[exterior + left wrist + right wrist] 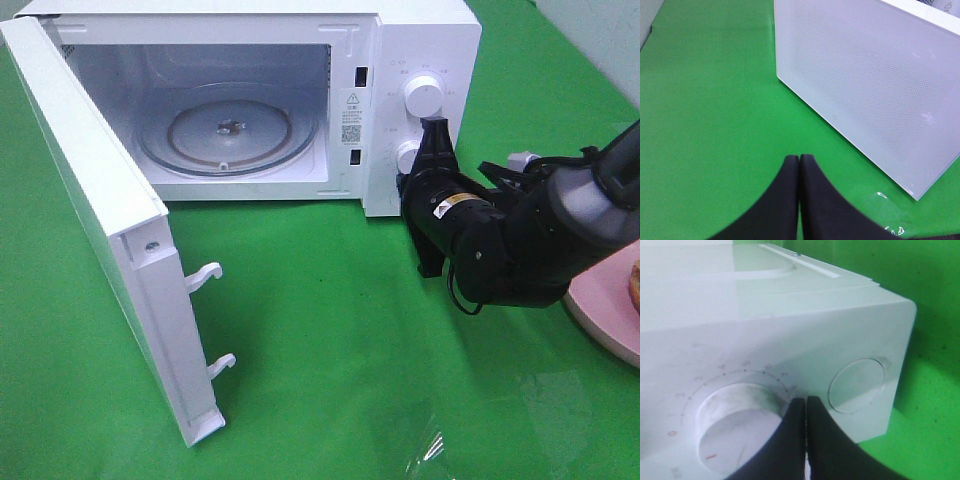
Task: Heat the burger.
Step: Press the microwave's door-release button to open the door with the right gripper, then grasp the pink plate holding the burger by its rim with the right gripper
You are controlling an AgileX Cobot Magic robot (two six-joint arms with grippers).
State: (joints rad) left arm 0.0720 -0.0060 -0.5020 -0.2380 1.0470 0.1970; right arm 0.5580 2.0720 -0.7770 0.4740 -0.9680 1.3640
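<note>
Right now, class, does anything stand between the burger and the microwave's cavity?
The door stands wide open and the cavity holds only its glass turntable. But the right arm lies across the mat between the burger, a sliver on the pink plate, and the opening, its gripper shut at the knobs.

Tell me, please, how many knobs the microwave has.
2. Both sit on the front panel of the microwave, right of the open cavity: the upper knob, and the lower knob just below it, with the shut right tool close beside them.
</note>
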